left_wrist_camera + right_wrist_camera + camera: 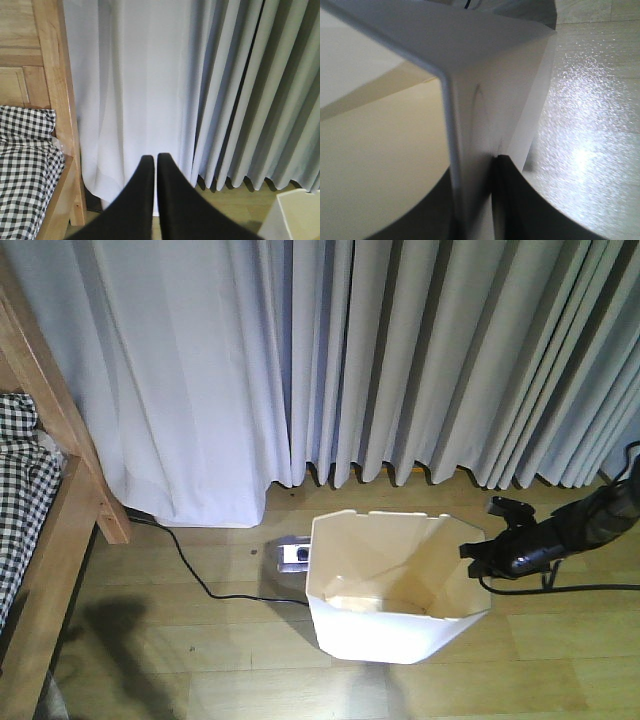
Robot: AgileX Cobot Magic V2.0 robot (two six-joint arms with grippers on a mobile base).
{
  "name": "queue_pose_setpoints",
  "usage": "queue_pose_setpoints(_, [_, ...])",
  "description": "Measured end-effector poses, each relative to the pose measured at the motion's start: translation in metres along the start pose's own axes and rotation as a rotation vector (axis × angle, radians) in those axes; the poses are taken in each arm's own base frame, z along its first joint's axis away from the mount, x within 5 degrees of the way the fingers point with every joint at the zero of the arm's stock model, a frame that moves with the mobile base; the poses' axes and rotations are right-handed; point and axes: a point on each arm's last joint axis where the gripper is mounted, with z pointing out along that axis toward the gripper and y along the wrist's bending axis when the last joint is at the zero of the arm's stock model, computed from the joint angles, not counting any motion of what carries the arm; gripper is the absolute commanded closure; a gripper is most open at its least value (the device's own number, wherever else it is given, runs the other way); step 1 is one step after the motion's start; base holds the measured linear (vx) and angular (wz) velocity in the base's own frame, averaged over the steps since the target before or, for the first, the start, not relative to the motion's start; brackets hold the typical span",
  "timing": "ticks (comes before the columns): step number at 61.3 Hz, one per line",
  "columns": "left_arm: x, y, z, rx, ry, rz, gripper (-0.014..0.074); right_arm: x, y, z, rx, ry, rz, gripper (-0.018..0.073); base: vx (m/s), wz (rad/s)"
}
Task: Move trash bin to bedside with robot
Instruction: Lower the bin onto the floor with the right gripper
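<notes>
Trash bin (385, 585) sits pinched by its rim in my right claw (482, 556) for dragging to the bed (68, 515), well left of it; left claw (152, 161) closed, empty.

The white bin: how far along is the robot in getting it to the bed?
Done: the right pincer is clamped on the rim of the trash bin. In hand: that hold only; the left pincer is shut and empty. Left: the whole trip, since bare floor separates the bin from the bed.

Bare floor (200, 665) between trash bin (372, 632) and bed rail (55, 570) — black cord (235, 598) across it
</notes>
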Motion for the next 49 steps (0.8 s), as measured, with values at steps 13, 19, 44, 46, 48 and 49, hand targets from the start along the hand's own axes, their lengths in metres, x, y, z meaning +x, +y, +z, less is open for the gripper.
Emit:
queue_pose_setpoints(13, [0.0,0.0,0.0,0.0,0.0,0.0,0.0602,-0.011,0.006,0.038,-0.009,0.037,-0.001,0.0547,0.0,0.0])
queue_pose_setpoints(19, [0.0,0.0,0.0,0.0,0.0,0.0,0.0602,-0.014,0.012,0.05,-0.01,0.065,-0.031,0.0545,0.0,0.0])
queue_pose_setpoints(44, [0.0,0.0,0.0,0.0,0.0,0.0,0.0602,-0.007,0.005,0.084,-0.034,0.126,-0.045,0.053,0.0,0.0])
queue_pose_setpoints(46, [0.0,0.0,0.0,0.0,0.0,0.0,0.0602,-0.007,0.004,0.085,-0.032,0.122,-0.044,0.0529,0.0,0.0])
queue_pose_setpoints(48, [0.0,0.0,0.0,0.0,0.0,0.0,0.0602,-0.008,0.004,0.086,-0.029,0.117,-0.044,0.0527,0.0,0.0])
queue_pose_setpoints(49, [0.0,0.0,0.0,0.0,0.0,0.0,0.0602,-0.008,0.003,0.087,-0.027,0.115,-0.045,0.0527,0.0,0.0])
